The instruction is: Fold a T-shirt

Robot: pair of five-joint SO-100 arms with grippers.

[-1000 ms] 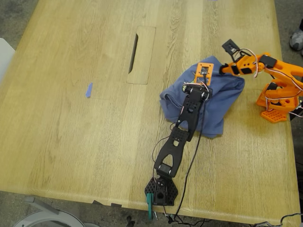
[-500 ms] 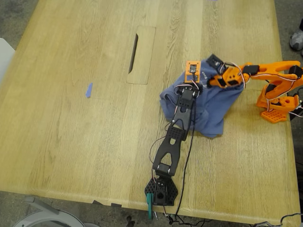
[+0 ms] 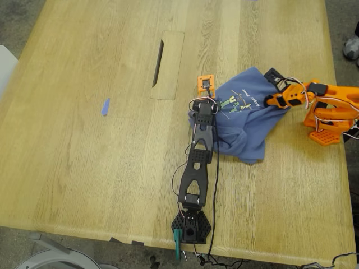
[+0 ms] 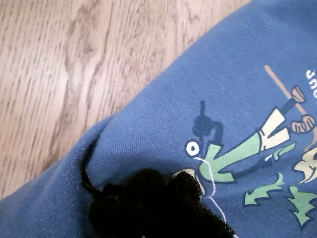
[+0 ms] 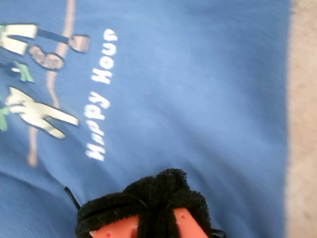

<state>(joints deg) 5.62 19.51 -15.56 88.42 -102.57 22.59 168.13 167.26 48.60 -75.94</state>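
Note:
The slate-blue T-shirt (image 3: 244, 126) lies crumpled on the wooden table, toward the exterior view's right, with its green-and-yellow cartoon print (image 3: 235, 102) facing up. My first gripper (image 3: 205, 106), on the black arm, is shut on the shirt's edge at the exterior view's left. In the first wrist view its black padded tips (image 4: 163, 191) pinch a fold of the T-shirt (image 4: 163, 124) beside the print. My second gripper (image 3: 270, 100), on the orange arm, is shut on the shirt's opposite edge. In the second wrist view its padded tip (image 5: 158, 198) sits on the T-shirt (image 5: 198, 99) near the white text.
A long slot (image 3: 159, 56) is cut into the table (image 3: 84, 157) to the left of the shirt. A scrap of blue tape (image 3: 105, 106) lies at the exterior view's left. The orange arm's base (image 3: 325, 131) stands near the table's edge. A shoe (image 3: 352, 47) shows beyond it.
My first gripper has moved toward the exterior view's left and my second toward its right, drawing the shirt out between them. The chest print now shows.

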